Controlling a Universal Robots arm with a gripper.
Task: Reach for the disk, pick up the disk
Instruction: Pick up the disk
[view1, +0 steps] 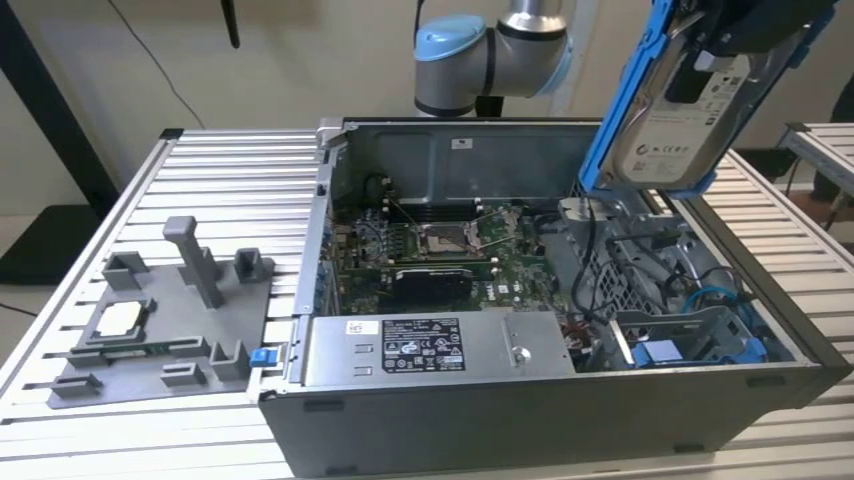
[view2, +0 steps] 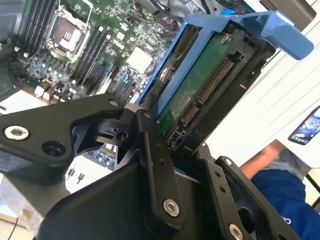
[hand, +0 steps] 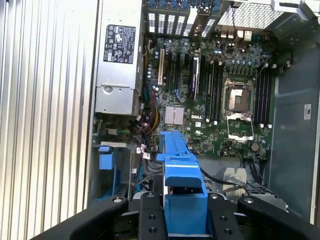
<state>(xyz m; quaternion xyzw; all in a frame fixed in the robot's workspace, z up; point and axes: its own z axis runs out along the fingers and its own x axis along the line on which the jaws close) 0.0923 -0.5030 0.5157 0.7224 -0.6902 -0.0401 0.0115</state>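
A: Where is the disk (view1: 663, 110) now?

B: Up in the air, above the far right corner of the open computer case (view1: 534, 420) as the exterior view sees it, well clear of the motherboard (view1: 427, 245). The gripper (view1: 710, 62) is clamped on it, one black finger (view2: 155, 165) pressed against each flat face in the second wrist view.

A: And its attitude?

B: The long axis runs steeply up and down, leaning a little toward the exterior view's right at the top. The white label faces the exterior camera; the green circuit board with its connector (view2: 212, 82) is on the opposite face. The blue bracket (hand: 179, 172) frames the edges.

A: What worries you from here?

B: I judge the hold sits near one end, so most of the weight hangs below the fingers. A jolt could let it pivot or slide out, and it would drop onto the loose cables (view1: 607, 245) and the case's drive cage (view1: 694, 335). The plastic bracket could also flex under the squeeze.
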